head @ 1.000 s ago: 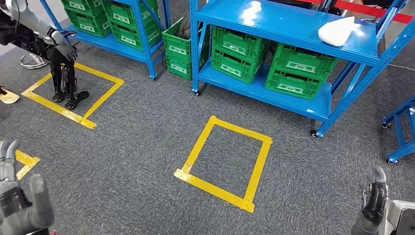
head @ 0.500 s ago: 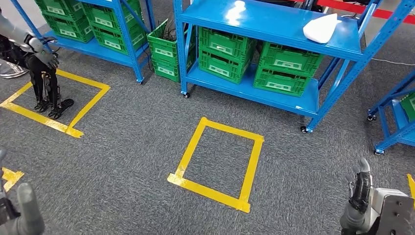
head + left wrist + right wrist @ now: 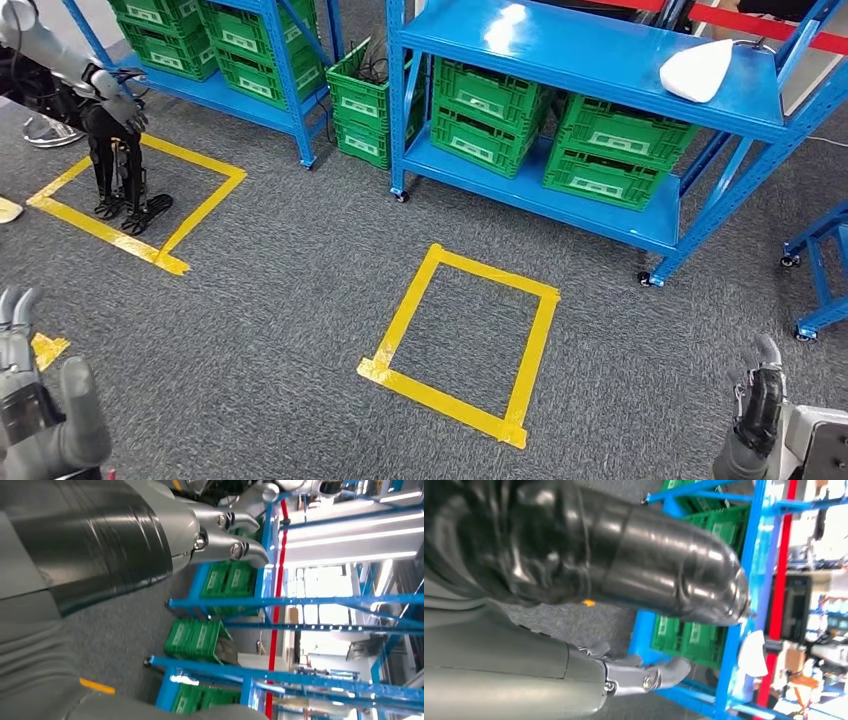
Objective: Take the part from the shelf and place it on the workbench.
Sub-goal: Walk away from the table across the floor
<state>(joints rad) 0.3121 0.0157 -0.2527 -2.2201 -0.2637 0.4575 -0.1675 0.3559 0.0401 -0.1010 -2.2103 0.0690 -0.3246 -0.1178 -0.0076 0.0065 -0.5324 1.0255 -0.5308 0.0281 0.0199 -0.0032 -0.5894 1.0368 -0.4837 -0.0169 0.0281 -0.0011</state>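
Observation:
The part (image 3: 697, 68) is a white rounded shell lying on the top board of the blue shelf (image 3: 590, 55), far right, well ahead of me. It also appears as a pale shape (image 3: 751, 655) on the shelf in the right wrist view. My left hand (image 3: 35, 410) hangs low at the lower left with fingers apart, holding nothing. My right hand (image 3: 760, 415) hangs at the lower right, equally empty, fingers loosely extended. Both are far from the shelf. The wrist views show each hand (image 3: 100, 545) (image 3: 599, 555) close up, nothing in its grasp.
Green crates (image 3: 490, 100) fill the shelf's lower board. A yellow tape square (image 3: 465, 340) marks the grey carpet before the shelf. Another robot (image 3: 115, 150) stands in a second tape square at the left. A second blue shelf (image 3: 250, 50) and a blue rack (image 3: 825, 270) flank the scene.
The whole picture has shifted sideways and back, so the camera moved, not the things. Both hands stay low and empty.

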